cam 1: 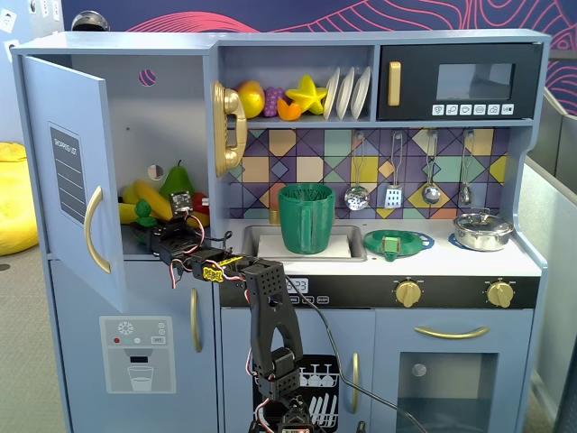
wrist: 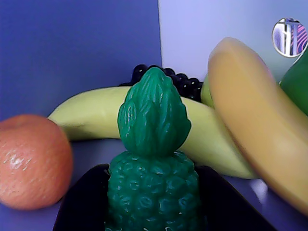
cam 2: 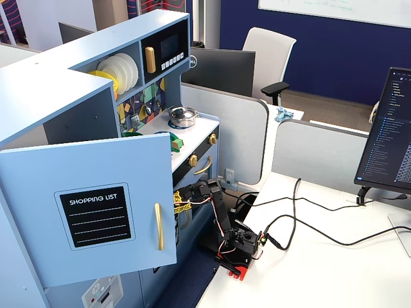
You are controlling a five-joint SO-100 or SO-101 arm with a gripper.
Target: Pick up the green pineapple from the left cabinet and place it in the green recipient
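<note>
Light-blue wood is forming the left cabinet (cam 1: pixel 135 135), whose hinged door (cam 1: pixel 68 171) is standing wide open at the left of a fixed view, its gold handle (cam 1: pixel 93 230) and grey list sticker (cam 1: pixel 67 171) facing out. Inside the compartment, yellow bananas (cam 1: pixel 144 200) are lying on the shelf and a dark-green pear (cam 1: pixel 177 180) is standing behind them. The arm (cam 1: pixel 270 316) is reaching in from the right, with the gripper (cam 1: pixel 171 239) sitting low at the shelf's front edge.

In the wrist view, an orange (wrist: pixel 31 161) is resting at the left, a pale banana (wrist: pixel 96 118) is lying across the back with dark grapes (wrist: pixel 185 82) behind it, and a deeper yellow banana (wrist: pixel 255 125) is slanting down at the right. The green pineapple (wrist: pixel 154 159) is standing upright in the middle foreground, and the two dark fingers (wrist: pixel 82 202) are flanking its bumpy body closely on either side; whether they are pressing on it I cannot tell.

Further right in the fixed view, the green recipient (cam 1: pixel 306 218) is standing in the sink (cam 1: pixel 352 245), empty as far as shows, with a flat green strainer (cam 1: pixel 397 242) and a metal pot (cam 1: pixel 482 231) on the counter beyond.
</note>
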